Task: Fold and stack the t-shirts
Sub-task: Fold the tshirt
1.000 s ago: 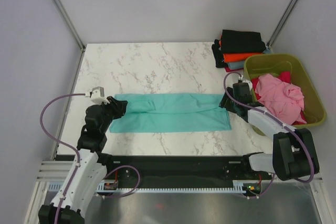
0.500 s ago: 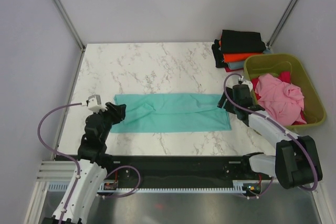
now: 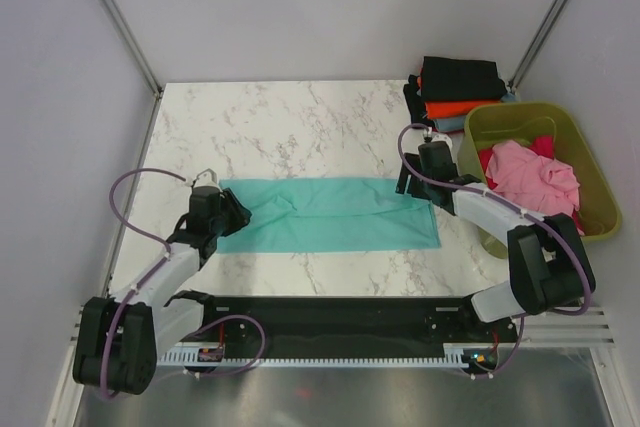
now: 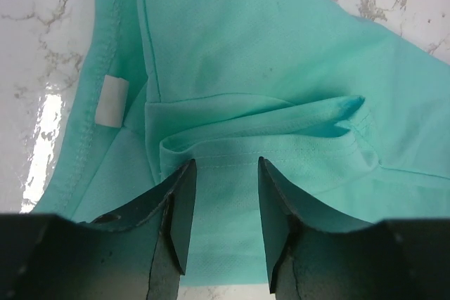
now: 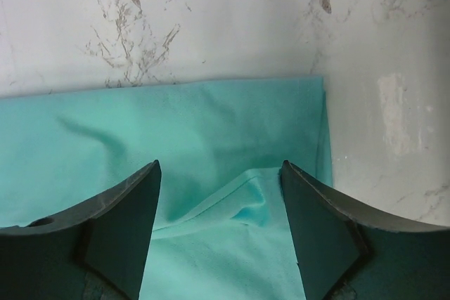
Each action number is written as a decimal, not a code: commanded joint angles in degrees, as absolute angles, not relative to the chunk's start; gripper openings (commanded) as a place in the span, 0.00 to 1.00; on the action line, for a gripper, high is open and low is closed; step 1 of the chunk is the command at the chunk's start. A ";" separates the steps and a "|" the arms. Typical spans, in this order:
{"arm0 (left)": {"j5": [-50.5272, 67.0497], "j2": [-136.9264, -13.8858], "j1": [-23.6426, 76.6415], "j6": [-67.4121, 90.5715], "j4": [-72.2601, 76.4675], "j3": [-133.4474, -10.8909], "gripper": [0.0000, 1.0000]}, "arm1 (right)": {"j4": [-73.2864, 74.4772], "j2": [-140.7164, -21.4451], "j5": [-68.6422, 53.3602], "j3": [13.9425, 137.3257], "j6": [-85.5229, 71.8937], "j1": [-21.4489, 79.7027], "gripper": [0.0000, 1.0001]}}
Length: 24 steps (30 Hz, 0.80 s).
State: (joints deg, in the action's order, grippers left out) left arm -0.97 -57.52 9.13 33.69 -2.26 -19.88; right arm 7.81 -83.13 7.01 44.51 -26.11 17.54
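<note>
The teal t-shirt lies flat on the marble table as a long band folded lengthwise. My left gripper is open just above its left end; the left wrist view shows the cloth, a small fold and a white label between and ahead of my fingers. My right gripper is open wide over the far right corner of the cloth, with nothing held. A stack of folded black and orange shirts sits at the back right. A pink shirt lies in the tub.
The olive-green tub stands at the right edge, close to my right arm. The folded stack is just behind it. Bare marble lies behind the teal shirt. Grey walls enclose the table.
The left arm has dropped low, its gripper still at the shirt's left end. The right gripper has moved left and farther back to the far right corner. The shirt lies much as before.
</note>
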 commanded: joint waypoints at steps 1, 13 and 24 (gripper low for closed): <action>-0.61 -59.14 9.32 35.24 1.85 -22.50 0.47 | 8.35 -82.80 10.81 48.51 -23.47 17.84 0.77; -5.19 -63.80 9.32 36.91 0.35 -23.29 0.41 | 5.36 -90.07 8.53 49.31 -23.11 22.15 0.75; -11.16 -85.96 9.14 31.29 -1.21 -45.32 0.41 | 4.75 -88.42 5.10 36.05 -36.10 28.47 0.74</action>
State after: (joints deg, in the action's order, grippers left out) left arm -7.42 -79.42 9.13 34.33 -2.13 -36.27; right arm 1.83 -89.32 9.02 41.78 -27.97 25.41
